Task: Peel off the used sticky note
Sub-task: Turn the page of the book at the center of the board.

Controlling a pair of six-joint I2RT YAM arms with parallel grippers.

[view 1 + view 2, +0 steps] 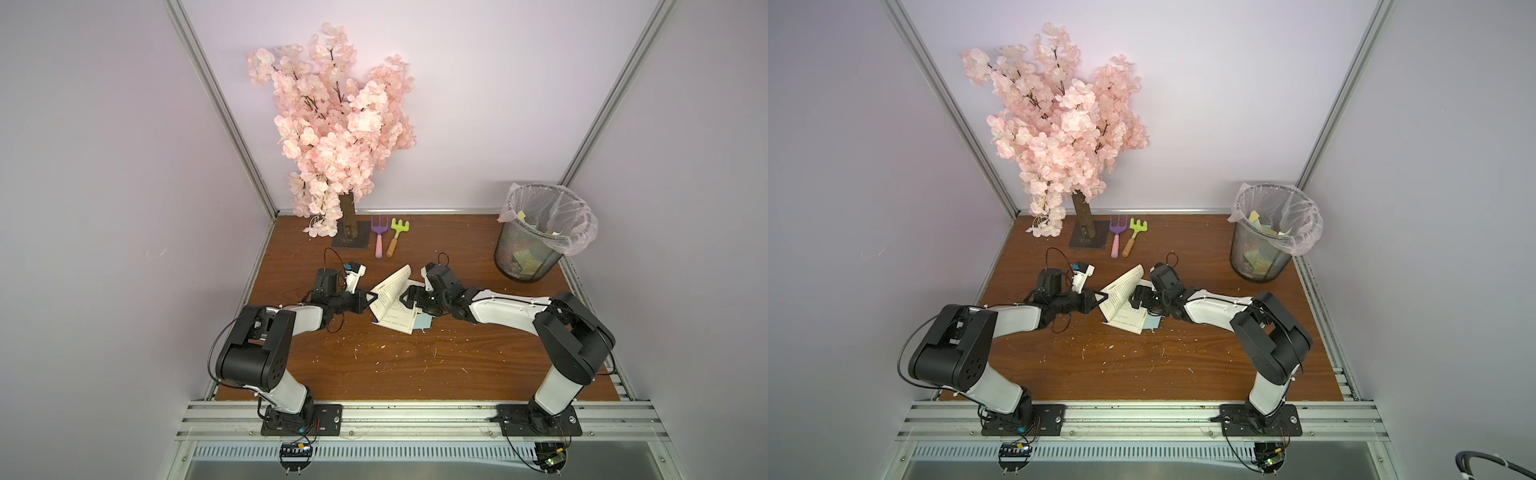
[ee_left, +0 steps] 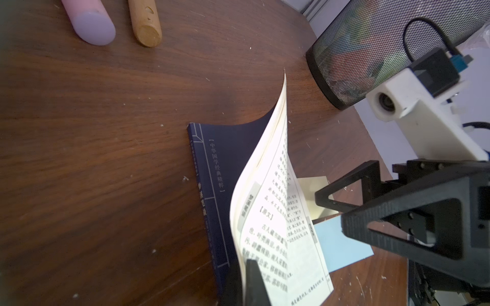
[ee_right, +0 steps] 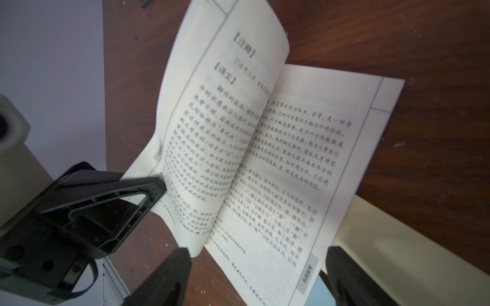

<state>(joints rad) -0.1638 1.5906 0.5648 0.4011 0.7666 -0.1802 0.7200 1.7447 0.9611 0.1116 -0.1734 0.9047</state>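
Observation:
An open book (image 1: 392, 305) lies mid-table. My left gripper (image 1: 374, 296) is shut on the edge of a sheaf of its pages (image 2: 267, 169) and holds them lifted and curled; one dark finger (image 2: 254, 280) presses on the print. The right-hand page (image 3: 305, 159) lies flat. Two sticky notes poke out past its outer edge, a pale yellow sticky note (image 3: 397, 238) and a light blue one (image 2: 342, 246). No writing shows on either. My right gripper (image 3: 261, 275) hovers open over that page's lower edge, one finger (image 3: 352, 275) over the notes, nothing between.
A mesh bin (image 1: 536, 241) with a plastic liner and discarded notes stands at the back right. An artificial blossom tree (image 1: 336, 124) and two toy rakes (image 1: 379, 237) (image 1: 397, 237) stand behind the book. The brown table (image 1: 395, 365) carries small white scraps.

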